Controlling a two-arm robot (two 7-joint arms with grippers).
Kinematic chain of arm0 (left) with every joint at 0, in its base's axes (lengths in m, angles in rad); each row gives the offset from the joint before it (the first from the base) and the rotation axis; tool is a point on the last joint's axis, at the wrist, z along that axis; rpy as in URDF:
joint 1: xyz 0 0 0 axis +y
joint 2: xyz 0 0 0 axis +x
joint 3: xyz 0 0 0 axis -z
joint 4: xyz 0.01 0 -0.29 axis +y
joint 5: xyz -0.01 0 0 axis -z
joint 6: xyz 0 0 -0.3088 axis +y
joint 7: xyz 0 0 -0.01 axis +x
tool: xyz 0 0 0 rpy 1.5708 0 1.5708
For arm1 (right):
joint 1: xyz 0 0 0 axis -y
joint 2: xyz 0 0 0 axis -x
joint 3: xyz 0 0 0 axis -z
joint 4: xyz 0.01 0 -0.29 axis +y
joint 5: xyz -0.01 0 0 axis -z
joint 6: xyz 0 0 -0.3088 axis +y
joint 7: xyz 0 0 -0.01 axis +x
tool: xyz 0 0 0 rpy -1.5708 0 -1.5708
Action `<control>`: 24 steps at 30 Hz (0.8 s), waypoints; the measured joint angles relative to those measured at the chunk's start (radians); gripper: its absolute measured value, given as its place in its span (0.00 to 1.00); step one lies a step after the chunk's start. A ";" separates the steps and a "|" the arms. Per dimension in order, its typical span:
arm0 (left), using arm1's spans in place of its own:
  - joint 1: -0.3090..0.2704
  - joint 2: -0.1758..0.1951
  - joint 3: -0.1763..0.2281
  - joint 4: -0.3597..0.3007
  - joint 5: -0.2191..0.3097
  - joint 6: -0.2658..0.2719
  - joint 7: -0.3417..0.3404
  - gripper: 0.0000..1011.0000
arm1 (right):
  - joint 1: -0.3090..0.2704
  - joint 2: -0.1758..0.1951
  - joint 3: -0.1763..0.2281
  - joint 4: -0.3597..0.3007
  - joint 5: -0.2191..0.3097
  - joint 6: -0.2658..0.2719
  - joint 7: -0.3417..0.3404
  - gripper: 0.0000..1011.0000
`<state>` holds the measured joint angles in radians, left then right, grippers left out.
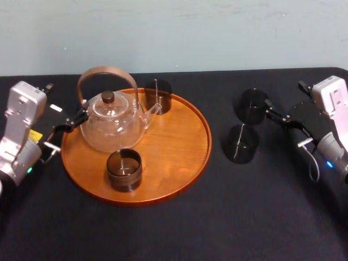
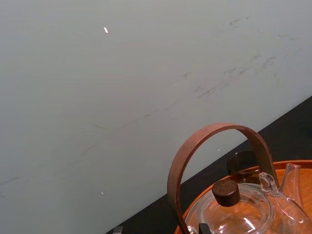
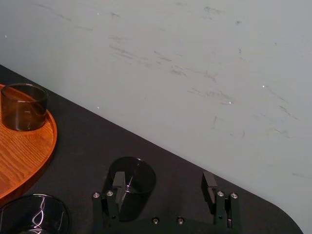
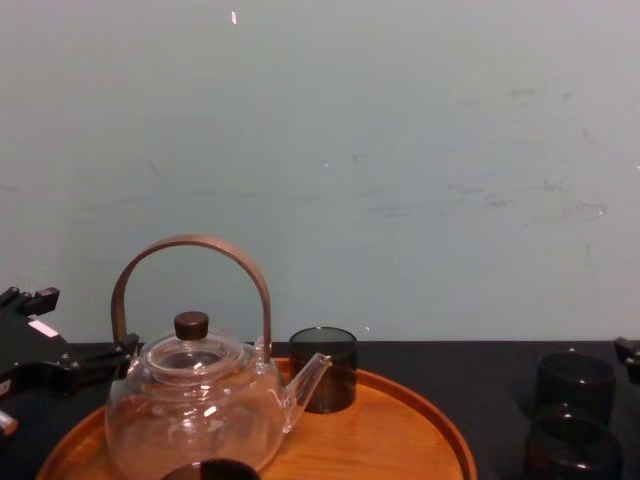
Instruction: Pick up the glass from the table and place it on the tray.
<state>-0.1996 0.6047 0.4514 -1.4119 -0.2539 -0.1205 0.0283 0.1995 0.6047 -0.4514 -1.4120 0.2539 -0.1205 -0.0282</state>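
Though the table [image 1: 174, 234] is just a flat matte black top, the stuff on it has some character. The tray [image 1: 179, 163] is a big round piece of orange-brown wood with visible grain and a low raised rim. At its 10 o'clock sits a clear, bulbous glass teapot [image 1: 111, 128] with an arched brown wooden handle [image 1: 103, 72] and a dark round lid knob [image 1: 108, 97]. Two short, straight-walled smoky cups stand on the wood: the back cup [image 1: 158, 97] near 12 o'clock by the spout, and the front cup [image 1: 124, 171] somewhere between 6 and 7 o'clock. The glass [image 1: 252, 106] is the same sort of thing, a dark tinted see-through cylinder. It's upright on the table out at the tray's 3 o'clock, apart from the rim. A second table glass [image 1: 240, 144] stands just beside it at its 6 o'clock. The right gripper [image 1: 274, 113] hovers at the glass's 3 o'clock, released and holding nothing. In the right wrist view one black fingertip [image 3: 118, 181] overlaps the glass while the other sits off to the side of it. The left gripper [image 1: 70, 122] is at the tray's 9 o'clock edge, close to the teapot, and it's wide open. Pale scuffed wall [image 1: 174, 32] behind everything.
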 joint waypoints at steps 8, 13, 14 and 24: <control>0.000 0.000 0.000 0.000 0.000 0.000 0.000 1.00 | 0.000 0.000 0.000 0.000 0.000 0.000 0.000 0.99; 0.000 0.000 0.000 0.000 0.000 0.000 0.000 1.00 | 0.000 0.000 0.000 0.000 0.000 0.000 0.000 0.99; 0.000 0.000 0.000 0.000 0.000 0.000 0.000 1.00 | 0.000 0.000 0.000 0.000 0.000 0.000 0.000 0.99; 0.000 0.000 0.000 0.000 0.000 0.000 0.000 1.00 | 0.000 0.000 0.000 0.000 0.000 0.000 0.000 0.99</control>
<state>-0.1995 0.6047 0.4514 -1.4120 -0.2539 -0.1205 0.0283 0.1996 0.6047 -0.4514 -1.4120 0.2540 -0.1205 -0.0283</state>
